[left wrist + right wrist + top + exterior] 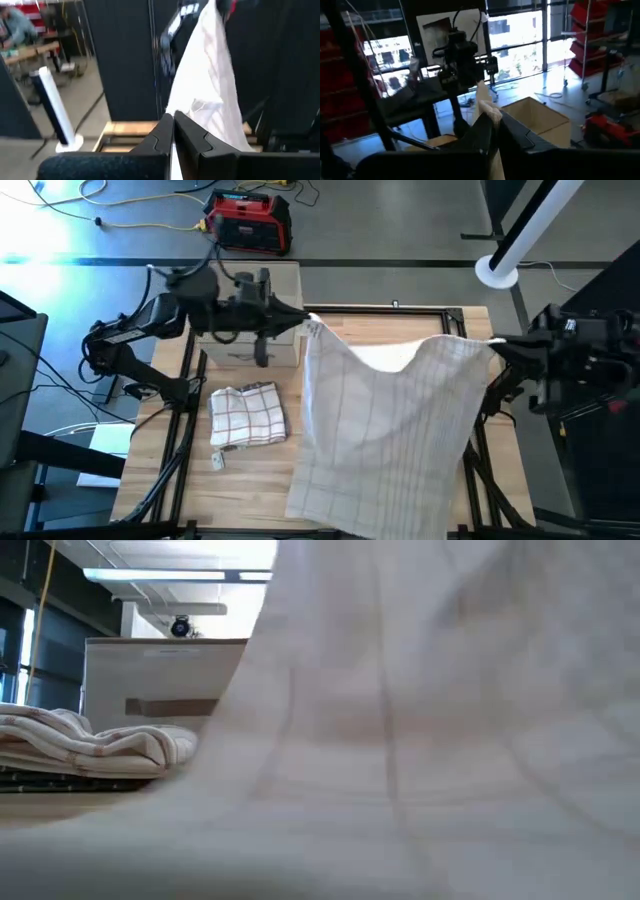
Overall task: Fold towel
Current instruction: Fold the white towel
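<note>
A large white towel (390, 420) with faint check lines is held up between my two grippers by its two upper corners. It sags between them and drapes down toward the table's near edge, where its lower part (340, 505) lies on the wooden table (250, 480). My left gripper (308, 325) is shut on the far left corner. My right gripper (495, 343) is shut on the far right corner. In the low view the towel (420, 740) fills most of the picture. My left gripper pinches the towel's upper left corner (192, 107) between its two fingers, coming level from the table's left. The cloth runs off toward the other arm and hangs below the fingers. I cannot tell how many layers are held. My right gripper pinches the towel's upper right corner (487, 107) between its two fingers, coming level from the table's right. A small tuft of cloth sticks out past the fingertips. The rest hangs below, with its lower part on the table.
A folded red-checked towel (248, 416) lies on the table's left part, also seen in the low view (90, 740). A pale box (250, 315) stands behind it at the far left. A dark metal frame (400, 310) runs round the table top.
</note>
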Controlling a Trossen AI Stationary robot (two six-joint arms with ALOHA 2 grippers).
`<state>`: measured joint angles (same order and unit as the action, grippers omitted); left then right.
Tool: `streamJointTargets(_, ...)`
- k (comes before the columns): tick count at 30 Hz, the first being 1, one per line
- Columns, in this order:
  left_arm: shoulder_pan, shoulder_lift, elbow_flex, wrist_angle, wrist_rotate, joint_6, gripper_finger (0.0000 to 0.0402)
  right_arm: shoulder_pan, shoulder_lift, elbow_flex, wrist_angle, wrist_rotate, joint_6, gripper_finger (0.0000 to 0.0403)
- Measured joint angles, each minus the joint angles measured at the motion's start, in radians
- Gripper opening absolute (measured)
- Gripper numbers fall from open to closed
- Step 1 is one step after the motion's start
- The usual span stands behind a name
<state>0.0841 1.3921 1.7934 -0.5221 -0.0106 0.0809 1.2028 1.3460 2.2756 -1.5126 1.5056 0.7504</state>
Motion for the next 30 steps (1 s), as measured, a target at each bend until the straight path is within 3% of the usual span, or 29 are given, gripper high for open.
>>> streamJointTargets(3,0.04,0.033,-0.026,-0.042,0.043,-0.001,0.0,-0.016,-0.031,-0.074,0.036,-0.019,-0.06,0.0004)
streamJointTargets(6,0.081,0.05,-0.077,-0.049,0.104,0.0,0.0,-0.058,-0.073,-0.144,-0.059,-0.072,0.137,0.0004)
streamJointTargets(13,0.156,0.05,-0.147,-0.079,0.134,0.035,0.0,-0.219,-0.228,-0.453,-0.055,-0.239,0.329,0.0004)
streamJointTargets(20,0.253,0.047,-0.165,-0.288,0.002,0.089,0.0,-0.393,-0.4,-0.73,-0.06,-0.364,0.479,0.0004)
streamJointTargets(25,0.304,0.001,-0.165,-0.34,-0.036,0.098,0.0,-0.463,-0.479,-0.838,-0.058,-0.411,0.456,0.0004)
streamJointTargets(30,0.349,-0.046,-0.165,-0.364,-0.043,0.113,0.0,-0.531,-0.504,-0.892,-0.058,-0.385,0.377,0.0004)
